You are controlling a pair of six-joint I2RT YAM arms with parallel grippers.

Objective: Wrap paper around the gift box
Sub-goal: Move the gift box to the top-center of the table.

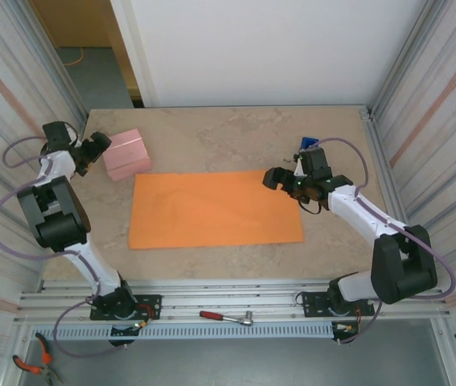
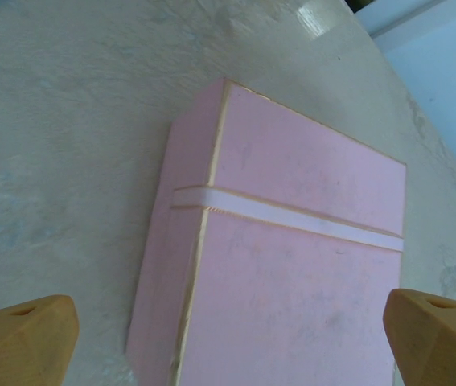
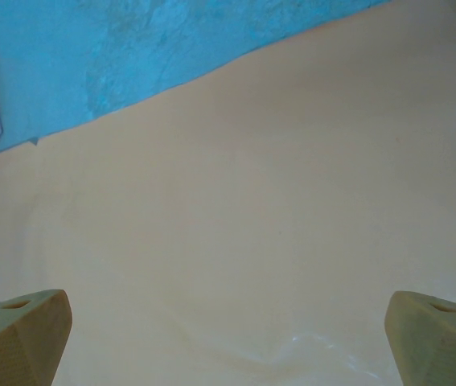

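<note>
The pink gift box (image 1: 127,153) sits shut at the far left of the table (image 1: 228,137). A pale ribbon (image 2: 292,219) crosses its lid, and its contents are hidden. It lies just beside the far-left corner of the orange paper (image 1: 211,211). The left gripper (image 1: 97,148) is spread wide beside the box, empty. The right gripper (image 1: 274,178), also wide and empty, hovers over the paper's far-right corner.
</note>
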